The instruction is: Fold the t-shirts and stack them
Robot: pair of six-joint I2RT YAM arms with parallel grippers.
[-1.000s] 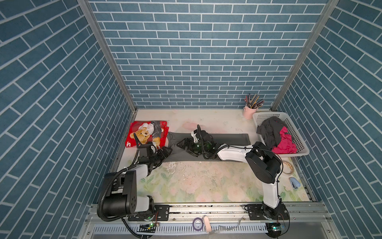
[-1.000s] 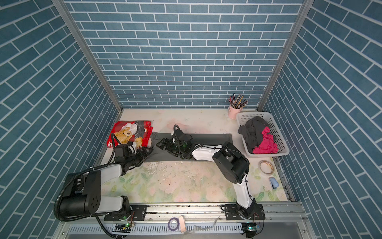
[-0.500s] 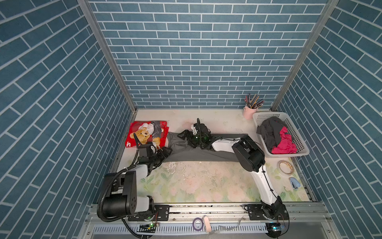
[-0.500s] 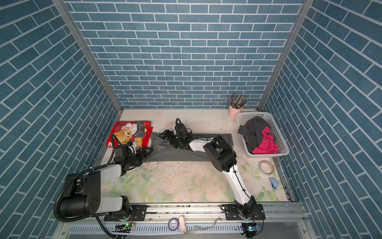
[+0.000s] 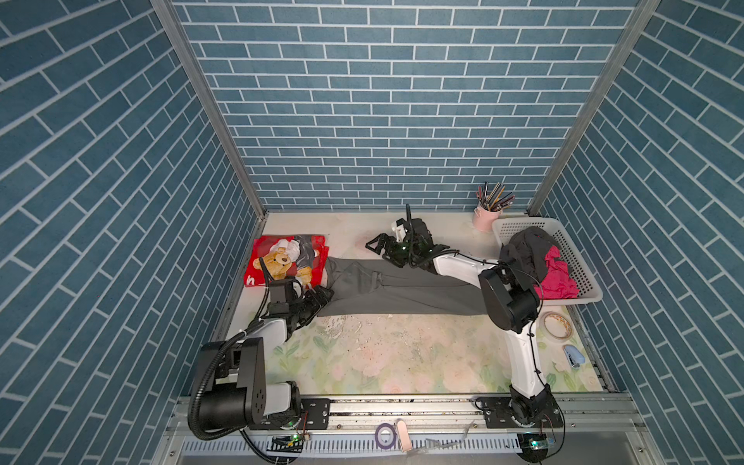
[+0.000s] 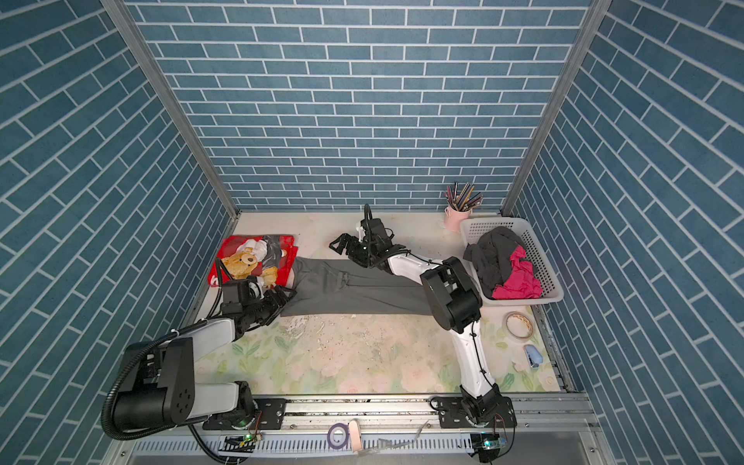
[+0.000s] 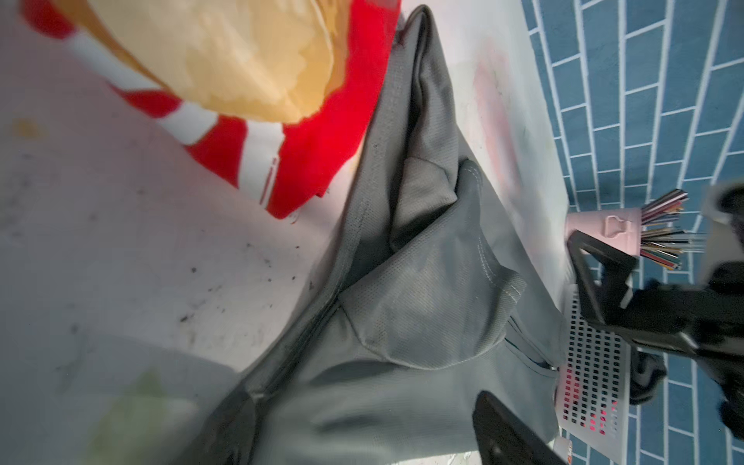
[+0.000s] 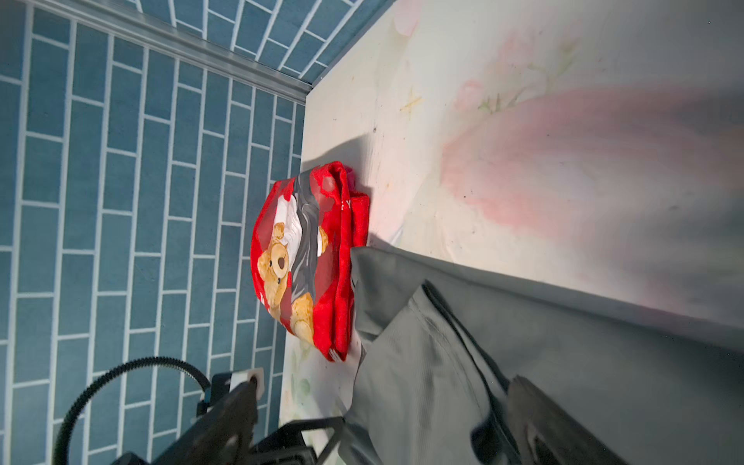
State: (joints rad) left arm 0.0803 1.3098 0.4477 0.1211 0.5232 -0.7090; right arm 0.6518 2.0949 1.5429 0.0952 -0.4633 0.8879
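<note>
Grey trousers (image 5: 402, 290) edge just beside red t-shirt (image 5: 288, 259)

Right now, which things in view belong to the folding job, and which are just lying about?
Job:
grey trousers
red teddy-bear t-shirt
dark shirt
magenta shirt

Lying about:
white basket, only holding the last two
pink pencil cup
tape roll
small blue object

White links (image 5: 459, 267), black joints (image 5: 507, 298), black cables (image 5: 532, 354)
</note>
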